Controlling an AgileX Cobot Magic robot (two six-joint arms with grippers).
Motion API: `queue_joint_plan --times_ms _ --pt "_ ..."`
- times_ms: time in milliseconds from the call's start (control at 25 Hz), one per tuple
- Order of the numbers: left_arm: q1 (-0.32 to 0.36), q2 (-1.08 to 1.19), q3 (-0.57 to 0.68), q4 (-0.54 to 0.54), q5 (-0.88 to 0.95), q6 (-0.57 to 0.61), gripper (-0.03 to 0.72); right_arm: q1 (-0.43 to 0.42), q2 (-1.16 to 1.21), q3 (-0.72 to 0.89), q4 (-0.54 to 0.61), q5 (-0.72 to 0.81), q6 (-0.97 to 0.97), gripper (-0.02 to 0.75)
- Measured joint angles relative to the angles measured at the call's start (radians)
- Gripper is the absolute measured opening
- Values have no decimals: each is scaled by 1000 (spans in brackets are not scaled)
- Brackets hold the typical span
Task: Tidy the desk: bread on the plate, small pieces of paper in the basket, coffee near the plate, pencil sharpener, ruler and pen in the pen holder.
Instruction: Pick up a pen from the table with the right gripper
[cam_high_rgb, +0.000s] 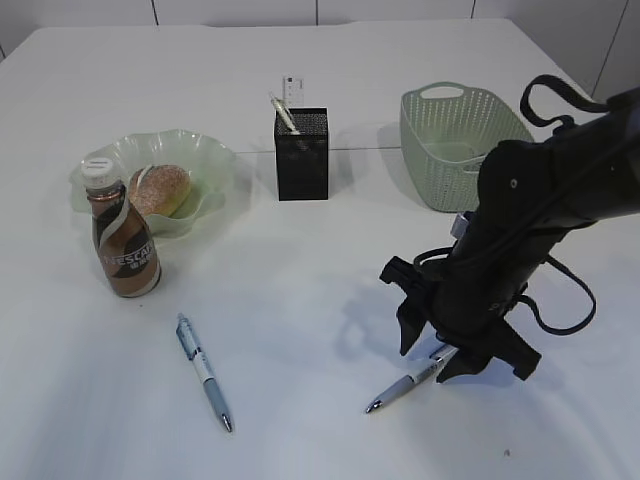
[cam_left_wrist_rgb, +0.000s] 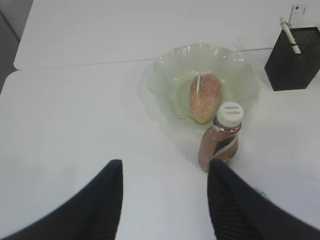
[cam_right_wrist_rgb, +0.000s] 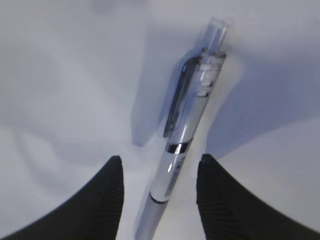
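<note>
Exterior cam: slanted down across white table. Left wrist: high, facing ruffled pale-green glass plate, shared with exterior. Right wrist: very close above clear-white click pen.

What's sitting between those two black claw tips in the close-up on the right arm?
A clear pen lies on the white table between the right gripper's open fingertips, not yet pinched. The right wrist view shows it best.

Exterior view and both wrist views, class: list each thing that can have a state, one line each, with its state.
Round sugared bread: lying on the pale green wavy plate.
Brown coffee bottle: upright, white cap on, beside the plate.
Black mesh pen holder: upright, items inside.
Green plastic basket: upright.
Blue-grip pen: flat on table.
Clear-topped pen: flat, between open right end effector fingers.
Left end effector: open, empty.
</note>
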Motion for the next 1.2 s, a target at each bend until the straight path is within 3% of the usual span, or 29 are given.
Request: queue_joint_plan --times_ms 1200 --pt "0 0 0 5 0 0 384 0 26 0 2 -20 20 386"
